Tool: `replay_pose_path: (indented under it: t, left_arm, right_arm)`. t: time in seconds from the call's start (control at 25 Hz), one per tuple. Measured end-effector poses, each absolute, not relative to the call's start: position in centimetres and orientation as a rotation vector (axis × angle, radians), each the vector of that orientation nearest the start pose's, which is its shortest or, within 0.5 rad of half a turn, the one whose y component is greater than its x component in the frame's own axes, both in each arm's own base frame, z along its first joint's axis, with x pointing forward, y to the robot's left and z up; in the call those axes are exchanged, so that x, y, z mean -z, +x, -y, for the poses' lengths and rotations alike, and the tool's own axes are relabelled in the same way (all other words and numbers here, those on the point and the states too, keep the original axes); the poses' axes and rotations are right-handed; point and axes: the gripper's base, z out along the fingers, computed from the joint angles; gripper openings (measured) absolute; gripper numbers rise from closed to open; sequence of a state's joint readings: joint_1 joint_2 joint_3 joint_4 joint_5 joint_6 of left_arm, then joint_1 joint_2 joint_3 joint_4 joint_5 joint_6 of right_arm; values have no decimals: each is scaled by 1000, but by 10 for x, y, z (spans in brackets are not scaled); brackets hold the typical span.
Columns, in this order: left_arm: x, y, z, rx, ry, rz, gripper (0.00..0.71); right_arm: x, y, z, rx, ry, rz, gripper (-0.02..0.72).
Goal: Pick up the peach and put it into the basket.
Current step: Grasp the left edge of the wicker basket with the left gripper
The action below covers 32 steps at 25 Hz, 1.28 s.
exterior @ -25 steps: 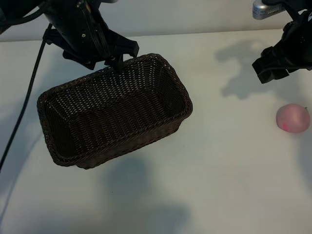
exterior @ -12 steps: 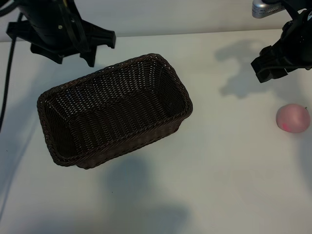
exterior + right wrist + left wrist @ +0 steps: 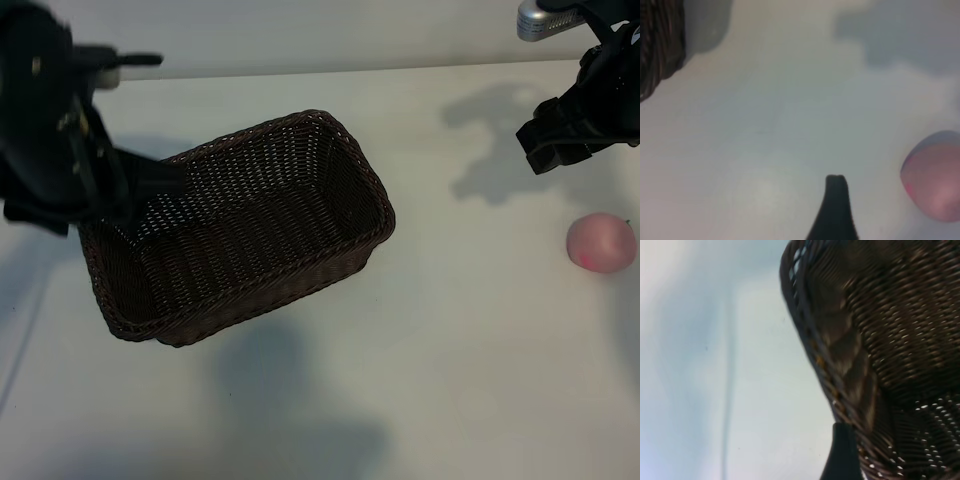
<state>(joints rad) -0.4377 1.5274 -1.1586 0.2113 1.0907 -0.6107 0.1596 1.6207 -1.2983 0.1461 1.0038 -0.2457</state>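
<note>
Left gripper (image 3: 150,180) has shifted since a second ago: it was above the far rim of the basket (image 3: 300,270), near the middle as the exterior view shows it, and now the whole left arm (image 3: 50,130) sits lower and further toward the exterior view's left edge, hanging over the basket's left end. The arm body hides part of that end's rim. Jaws stand wide apart, nothing between them. Left wrist view: one dark fingertip (image 3: 842,452) just beside the braided rim of the basket (image 3: 880,340); contact unclear, blurred.

Right gripper (image 3: 565,140) unchanged from the earlier frames, same spot at the exterior view's right, above the table (image 3: 450,350). Jaws wide apart, empty. Right wrist view shows one fingertip (image 3: 836,202) over bare tabletop, the peach (image 3: 935,175) near it but apart.

Peach (image 3: 601,242) sits on the table at the far right of the exterior view, nearer the camera than the right gripper, well apart from the basket. Has not moved. Not picked up yet.

Basket is in the same place and angle as before, set diagonally, empty inside.
</note>
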Motion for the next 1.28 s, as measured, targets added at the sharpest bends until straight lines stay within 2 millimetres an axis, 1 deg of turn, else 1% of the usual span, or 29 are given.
replay_pose_path:
  t: [0.16, 0.32, 0.48, 0.72, 0.88, 1.12, 1.28]
  left_arm:
    - [-251, 265, 88, -98, -314, -2863, 567]
    - [-232, 262, 78, -80, -414, -2846, 567]
    - [-223, 266, 71, -10, -489, -2793, 567]
    - [-217, 271, 59, 54, -570, -2733, 567]
    - [-211, 277, 62, 106, -572, -2734, 567]
    - [-186, 287, 69, 166, -581, -2784, 567]
    - [-172, 290, 71, 148, -569, -2827, 567]
  right_arm:
    - [-281, 325, -64, -171, -485, -2760, 586]
    - [-281, 325, -64, -171, -485, -2761, 586]
    - [-281, 325, -64, -171, -485, -2761, 586]
    - [-281, 325, -64, -177, -483, -2761, 586]
    - [-281, 325, -64, -177, -483, -2761, 586]
    - [-281, 325, -64, -178, -482, -2761, 586]
    - [-281, 325, -64, -178, -482, -2763, 586]
